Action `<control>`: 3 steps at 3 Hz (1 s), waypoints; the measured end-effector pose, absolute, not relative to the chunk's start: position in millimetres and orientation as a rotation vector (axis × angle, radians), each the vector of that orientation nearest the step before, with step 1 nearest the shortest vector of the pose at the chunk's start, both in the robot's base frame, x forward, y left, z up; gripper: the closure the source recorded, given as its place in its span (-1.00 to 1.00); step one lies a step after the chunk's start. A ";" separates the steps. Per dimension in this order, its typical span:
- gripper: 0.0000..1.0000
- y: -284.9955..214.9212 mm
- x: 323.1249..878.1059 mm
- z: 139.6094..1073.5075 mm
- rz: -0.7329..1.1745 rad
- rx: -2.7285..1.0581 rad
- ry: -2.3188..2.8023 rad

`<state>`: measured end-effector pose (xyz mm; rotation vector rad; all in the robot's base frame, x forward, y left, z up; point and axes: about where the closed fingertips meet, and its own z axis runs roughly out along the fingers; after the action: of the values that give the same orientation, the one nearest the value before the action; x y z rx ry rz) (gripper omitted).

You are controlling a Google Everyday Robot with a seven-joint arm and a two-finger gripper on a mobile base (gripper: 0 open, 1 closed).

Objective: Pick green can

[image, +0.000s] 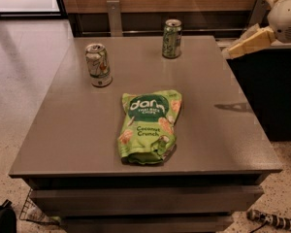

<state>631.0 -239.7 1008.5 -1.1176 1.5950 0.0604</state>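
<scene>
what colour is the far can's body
Green can: dark green, silver top; camera view. Gripper upper right.

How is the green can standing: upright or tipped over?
Upright: the green can stands on its base, silver top up, far back on the table. The gripper hangs apart to its right.
</scene>
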 end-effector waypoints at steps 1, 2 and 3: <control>-1.00 -227.0 668.3 1014.7 0.227 -0.996 1.514; -1.00 -220.5 694.6 1001.1 0.459 -0.867 1.508; -1.00 -220.5 694.6 1001.1 0.459 -0.867 1.508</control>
<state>694.6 -220.5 1001.1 -0.8673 1.5077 0.4588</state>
